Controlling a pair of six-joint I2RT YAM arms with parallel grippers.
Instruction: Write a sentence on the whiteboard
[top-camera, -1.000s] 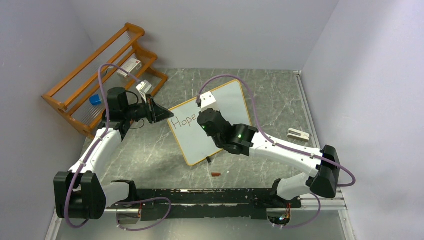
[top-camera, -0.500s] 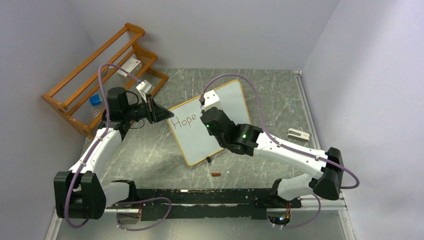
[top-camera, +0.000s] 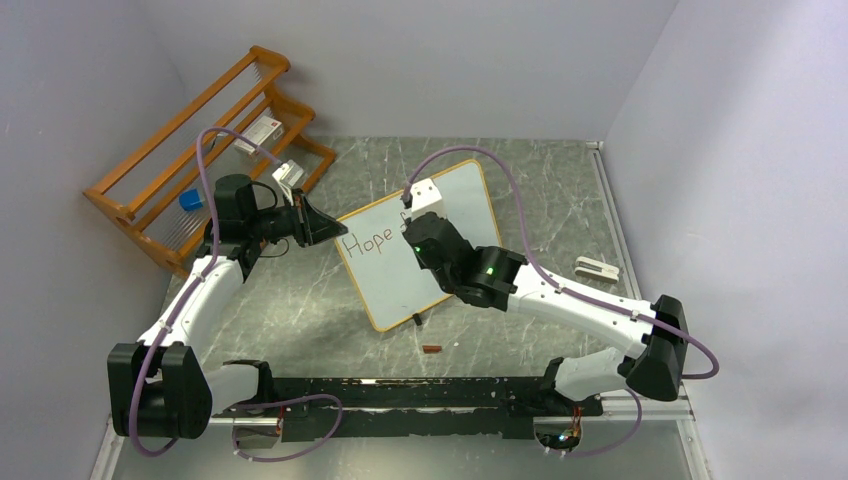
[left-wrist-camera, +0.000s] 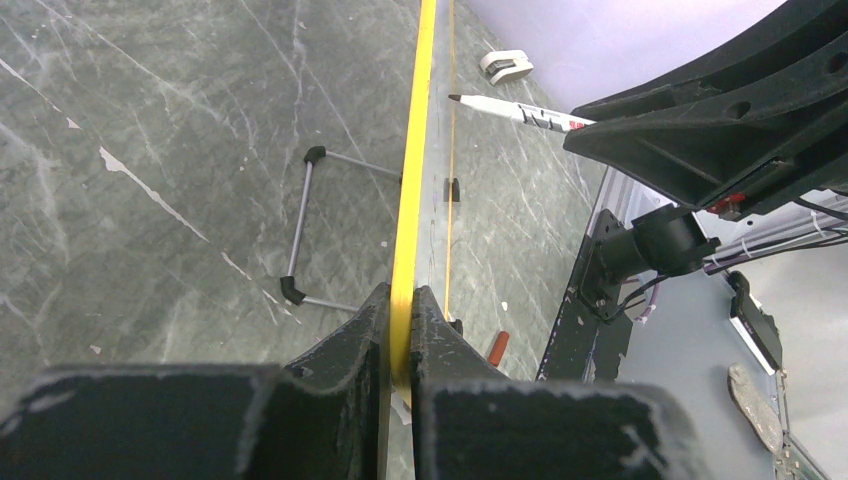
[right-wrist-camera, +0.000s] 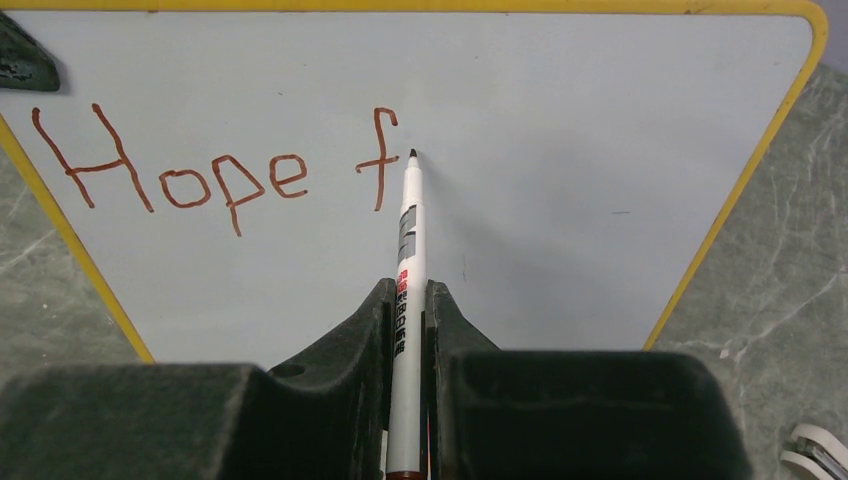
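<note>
The whiteboard (top-camera: 388, 280) stands tilted on the table, with a yellow rim (left-wrist-camera: 415, 150). My left gripper (top-camera: 325, 222) is shut on its left edge, the rim pinched between the jaws (left-wrist-camera: 400, 300). Red-brown writing reads "Hope f" (right-wrist-camera: 200, 175); in the top view "Hope" (top-camera: 368, 241) and part of the "f" show. My right gripper (top-camera: 412, 222) is shut on a white marker (right-wrist-camera: 408, 230), held between the jaws (right-wrist-camera: 408, 300). The marker tip sits at the board just right of the "f". The marker also shows in the left wrist view (left-wrist-camera: 510, 108).
An orange wooden rack (top-camera: 200, 150) with small items stands at the far left. A red marker cap (top-camera: 431, 349) lies on the table in front of the board. A white object (top-camera: 597, 267) lies at the right. The board's wire stand (left-wrist-camera: 300, 230) is behind it.
My right gripper has moved with the marker a little toward the far right across the board. The left arm and the board have not moved.
</note>
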